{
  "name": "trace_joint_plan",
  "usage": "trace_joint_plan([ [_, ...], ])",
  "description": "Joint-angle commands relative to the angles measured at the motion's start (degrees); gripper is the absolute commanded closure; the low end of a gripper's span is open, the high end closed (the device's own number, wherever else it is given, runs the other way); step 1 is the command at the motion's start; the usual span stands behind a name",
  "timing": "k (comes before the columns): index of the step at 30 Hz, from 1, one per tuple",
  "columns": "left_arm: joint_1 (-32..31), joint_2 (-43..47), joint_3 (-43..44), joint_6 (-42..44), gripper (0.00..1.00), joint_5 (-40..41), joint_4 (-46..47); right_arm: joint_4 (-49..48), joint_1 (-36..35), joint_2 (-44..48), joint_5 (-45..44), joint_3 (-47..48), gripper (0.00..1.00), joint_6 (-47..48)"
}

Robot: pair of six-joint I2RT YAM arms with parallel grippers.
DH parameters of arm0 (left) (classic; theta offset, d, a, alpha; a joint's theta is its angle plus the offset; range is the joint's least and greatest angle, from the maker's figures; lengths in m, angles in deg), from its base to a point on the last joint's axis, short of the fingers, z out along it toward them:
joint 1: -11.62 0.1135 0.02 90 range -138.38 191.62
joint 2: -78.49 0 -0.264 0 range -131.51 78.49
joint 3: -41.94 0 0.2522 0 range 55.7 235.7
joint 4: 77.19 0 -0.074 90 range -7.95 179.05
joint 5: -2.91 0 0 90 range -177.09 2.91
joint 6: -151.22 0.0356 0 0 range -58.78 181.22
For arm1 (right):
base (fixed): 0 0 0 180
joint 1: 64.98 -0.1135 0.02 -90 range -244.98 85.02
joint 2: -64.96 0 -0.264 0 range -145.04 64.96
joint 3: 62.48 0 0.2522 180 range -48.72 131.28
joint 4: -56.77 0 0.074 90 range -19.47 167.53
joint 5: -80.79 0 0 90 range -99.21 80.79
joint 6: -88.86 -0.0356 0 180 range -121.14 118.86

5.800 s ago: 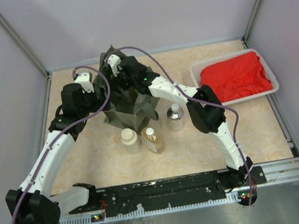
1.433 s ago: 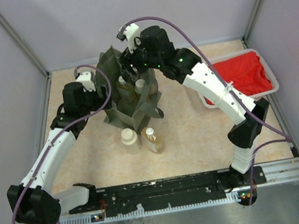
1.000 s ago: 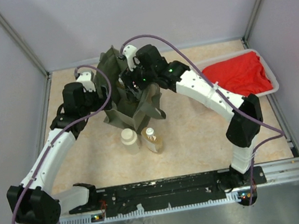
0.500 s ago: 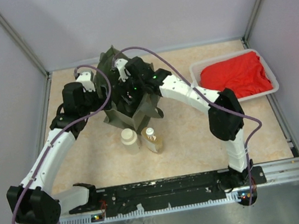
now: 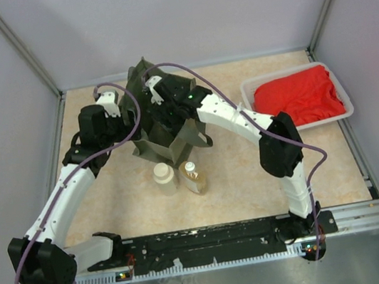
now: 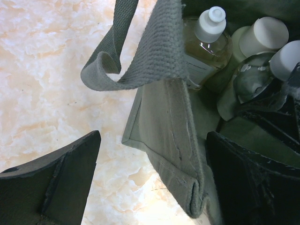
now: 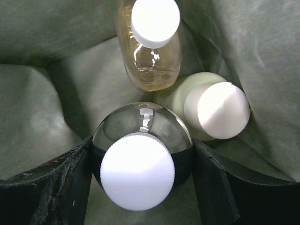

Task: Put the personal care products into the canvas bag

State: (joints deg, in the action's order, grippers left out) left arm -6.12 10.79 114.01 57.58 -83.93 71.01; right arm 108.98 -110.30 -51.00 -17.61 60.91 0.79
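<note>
Matt, coarse-woven canvas bag (image 6: 164,126); glossy, reflective silvery bottle (image 7: 140,119).

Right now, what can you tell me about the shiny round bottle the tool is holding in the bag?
The shiny bottle is round and glassy-silvery, with a ridged white cap on top. It stands upright inside the canvas bag, viewed from above. The right tool grips it, dark fingers against its two sides. An amber bottle and a pale bottle stand close beside it.

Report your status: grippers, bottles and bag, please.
Right gripper shut on silvery bottle inside canvas bag. Left gripper open, astride bag wall. Amber bottle, pale bottle packed; two loose bottles on table. Nothing blocking.
</note>
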Motion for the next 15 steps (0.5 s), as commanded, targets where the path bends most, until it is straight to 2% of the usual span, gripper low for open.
trace_joint_plan([
  [1, 0.16, 0.11, 0.42, 1.0, 0.0, 0.3, -2.44, -2.14, 1.35, 0.96, -9.13, 5.92, 0.99, 2.35],
  [4, 0.18, -0.04, 0.37, 0.96, 0.0, 0.26, -2.45, -1.49, 1.37, 0.38, -9.29, 5.95, 0.92, 2.59],
  [8, 0.16, -0.19, 0.32, 0.99, 0.0, 0.11, -2.44, -1.5, 1.38, 0.42, -7.71, 6.14, 0.59, 2.55],
  [12, 0.2, -0.3, 0.36, 0.97, 0.0, 0.09, -2.44, -1.72, 1.38, 1.37, -5.96, 6.93, 0.3, 2.46],
  [15, 0.16, -0.56, 0.32, 0.94, 0.0, 0.02, -2.44, -1.81, 1.38, 2.64, -5.18, 7.54, 0.13, 2.67],
])
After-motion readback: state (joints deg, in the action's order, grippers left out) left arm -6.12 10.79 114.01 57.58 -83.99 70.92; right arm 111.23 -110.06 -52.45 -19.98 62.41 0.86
